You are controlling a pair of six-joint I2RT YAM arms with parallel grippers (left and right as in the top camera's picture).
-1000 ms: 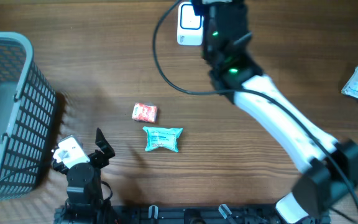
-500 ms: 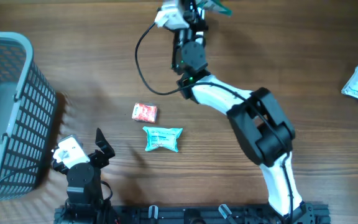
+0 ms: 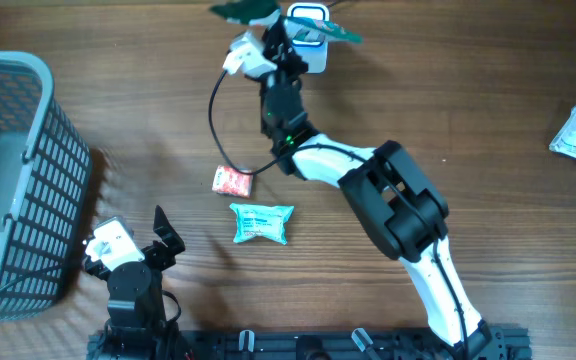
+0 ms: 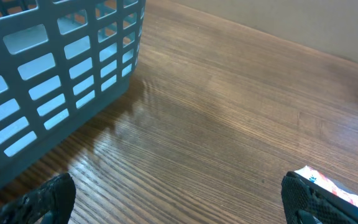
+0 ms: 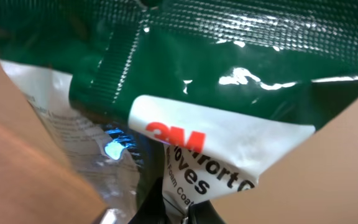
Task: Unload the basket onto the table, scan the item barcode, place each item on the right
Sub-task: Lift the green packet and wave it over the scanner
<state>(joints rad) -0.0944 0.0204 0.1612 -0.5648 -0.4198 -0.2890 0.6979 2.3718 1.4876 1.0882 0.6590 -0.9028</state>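
Right arm swung left since earlier frame; green packet now spreads across top of white scanner at far table edge, overlapping it in overhead view. Right gripper pinches packet edge, jaws nearly closed. Left gripper sits wide, empty, beside basket. Red packet and teal packet lie mid-table, white packet far right.

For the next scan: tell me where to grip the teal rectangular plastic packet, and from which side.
Probably pinch the teal rectangular plastic packet across its narrow width at mid-length, coming straight down from above: it lies flat on the wooden table with both long sides free.
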